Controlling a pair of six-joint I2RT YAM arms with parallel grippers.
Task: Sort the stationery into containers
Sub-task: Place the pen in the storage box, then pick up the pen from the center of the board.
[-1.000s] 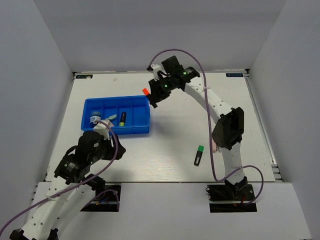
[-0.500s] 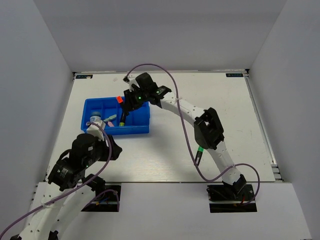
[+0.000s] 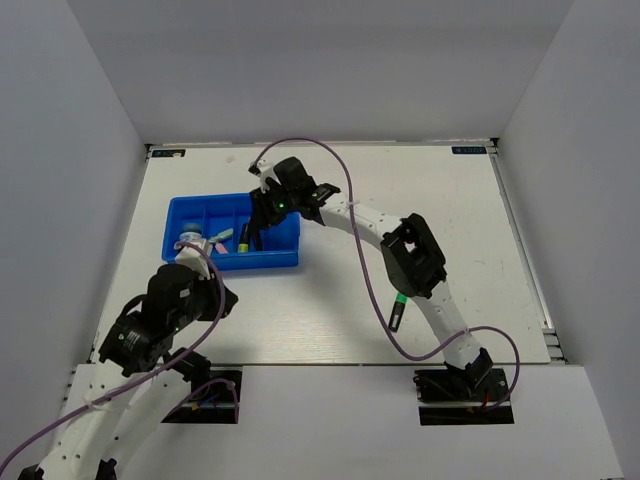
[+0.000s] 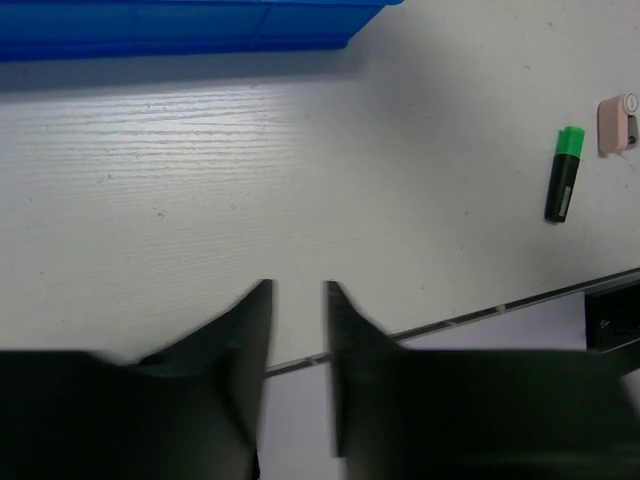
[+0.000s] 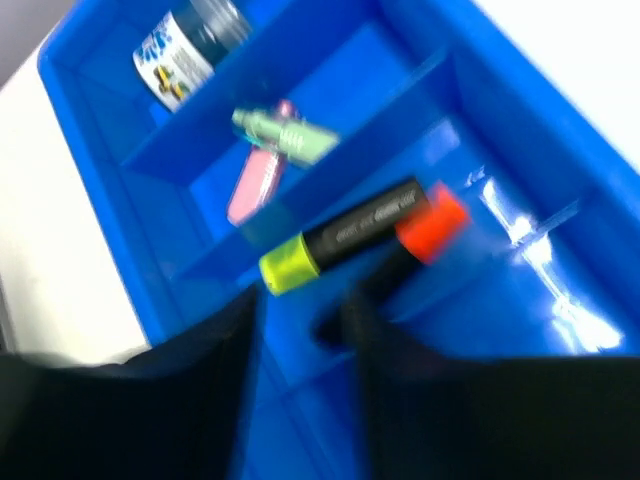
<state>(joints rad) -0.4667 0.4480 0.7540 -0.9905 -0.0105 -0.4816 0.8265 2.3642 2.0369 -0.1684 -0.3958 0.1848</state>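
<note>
Now, black orange-capped highlighter [image 5: 415, 240] noted lying in the shallow blue plastic compartment tray [image 3: 275, 258], just beyond the right claw [image 5: 298, 310], jaws parted, nothing clamped. Black green-capped highlighter [image 3: 398, 312] seen on desk [image 3: 330, 190], near right, axis near-far, nearer the right arm [image 3: 415, 255]. Left claw [image 4: 298, 288] narrowly open, empty.

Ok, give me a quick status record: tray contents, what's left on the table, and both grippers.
blue tray: holds blue-white cylinder, mint stick, pink stick, yellow-capped highlighter
orange-capped highlighter: over tray beside the yellow-capped one, at right gripper; gripped or free, cannot tell
table: green-capped highlighter, small pink item
left gripper: above bare table, jaws slightly apart, empty
</note>
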